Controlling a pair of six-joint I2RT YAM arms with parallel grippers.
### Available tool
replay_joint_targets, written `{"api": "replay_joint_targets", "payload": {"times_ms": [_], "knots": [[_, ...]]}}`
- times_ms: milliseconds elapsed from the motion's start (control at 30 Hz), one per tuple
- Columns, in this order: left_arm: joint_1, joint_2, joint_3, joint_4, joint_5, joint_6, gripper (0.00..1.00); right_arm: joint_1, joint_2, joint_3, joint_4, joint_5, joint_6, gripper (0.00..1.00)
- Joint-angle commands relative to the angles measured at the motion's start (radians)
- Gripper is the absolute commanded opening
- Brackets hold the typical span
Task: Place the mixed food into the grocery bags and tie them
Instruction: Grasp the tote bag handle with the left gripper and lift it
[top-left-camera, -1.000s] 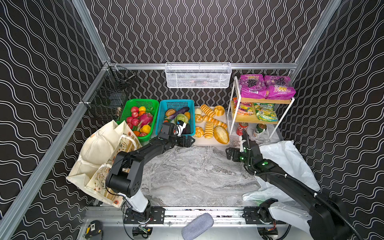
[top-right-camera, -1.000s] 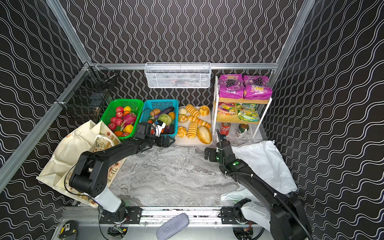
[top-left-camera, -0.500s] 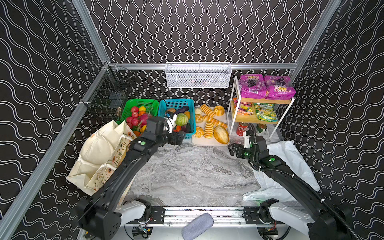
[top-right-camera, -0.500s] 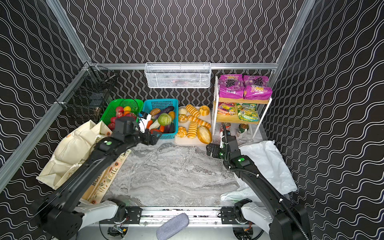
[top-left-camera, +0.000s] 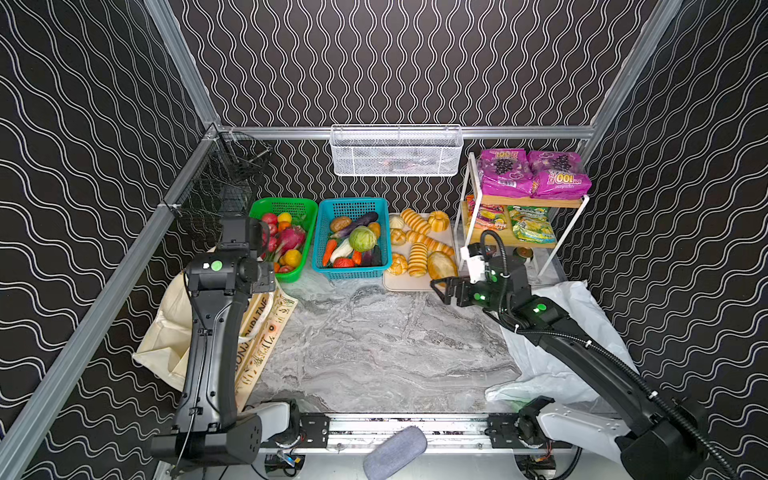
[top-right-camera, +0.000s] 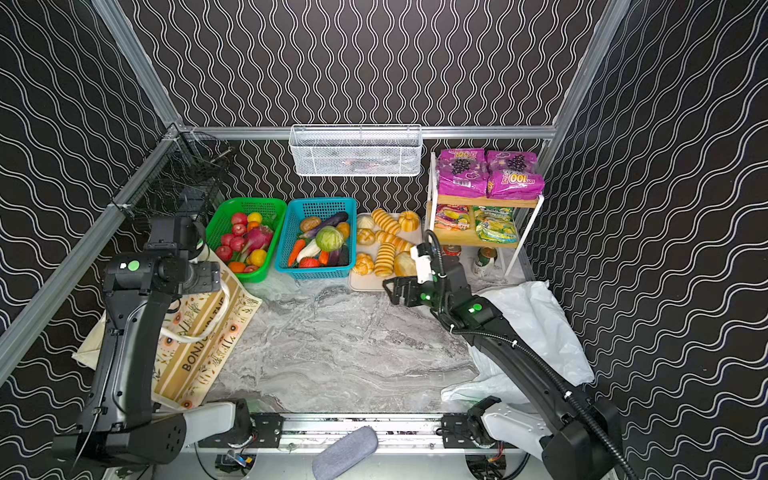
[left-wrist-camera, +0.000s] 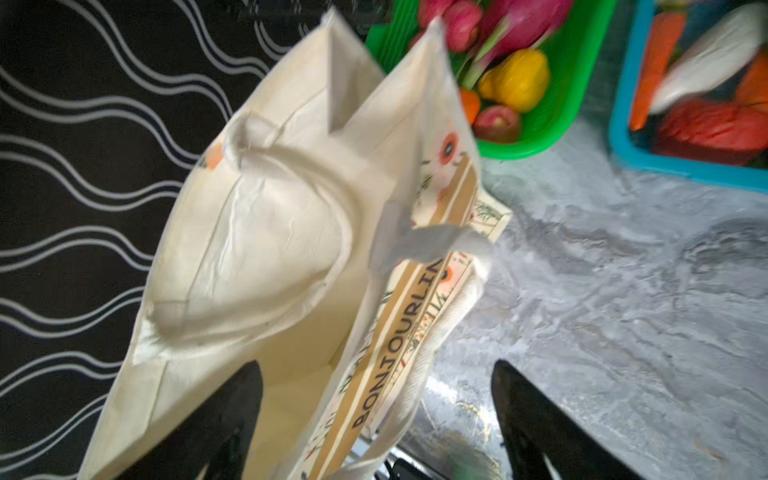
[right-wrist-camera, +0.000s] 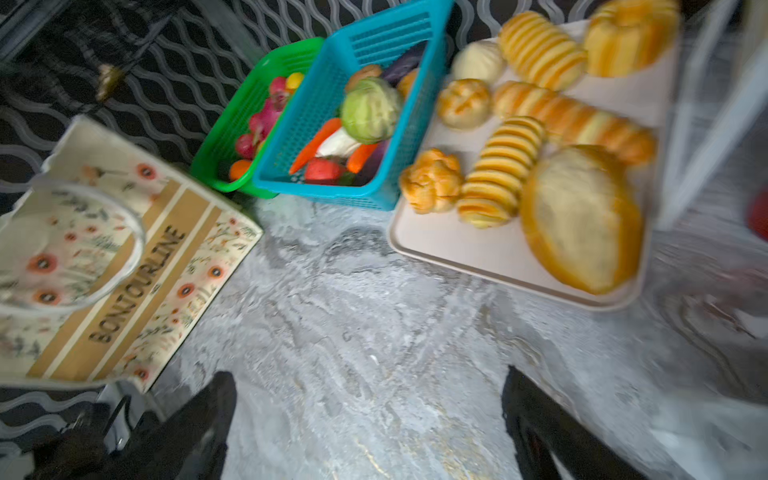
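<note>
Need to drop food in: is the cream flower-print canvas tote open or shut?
Open: the cream canvas tote gapes in the left wrist view.

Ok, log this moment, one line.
left gripper: open at canvas tote rim; right gripper: open, empty, near bread tray; green cabbage: in blue basket

Golden breads (top-left-camera: 417, 253) lay on a pale tray (top-left-camera: 405, 284); red and yellow fruit (top-left-camera: 291, 239) filled a green basket (top-left-camera: 282, 203) nearby.

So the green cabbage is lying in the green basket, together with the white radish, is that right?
Not quite. The green cabbage lies in the teal basket, not in the green basket. It is together with the white radish, as you say. Both top views show this.
</note>
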Motion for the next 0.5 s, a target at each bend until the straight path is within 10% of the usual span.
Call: {"api": "replay_joint_targets", "payload": {"times_ms": [0, 133, 367, 467], "knots": [[0.065, 0.058, -0.012, -0.021, 0.05, 0.013, 0.89, 0.104, 0.035, 0.078, 0.039, -0.018, -0.07, 1.0], [0.108, 0.129, -0.03, -0.001, 0.082, -0.002, 0.82, 0.189, 0.105, 0.149, 0.032, -0.041, -0.076, 1.0], [0.109, 0.128, 0.013, -0.045, 0.288, 0.028, 0.06, 0.219, 0.14, 0.137, 0.084, -0.012, -0.064, 1.0], [0.107, 0.104, 0.007, -0.056, 0.428, 0.006, 0.0, 0.219, 0.141, 0.129, 0.1, 0.029, -0.057, 1.0]]}}
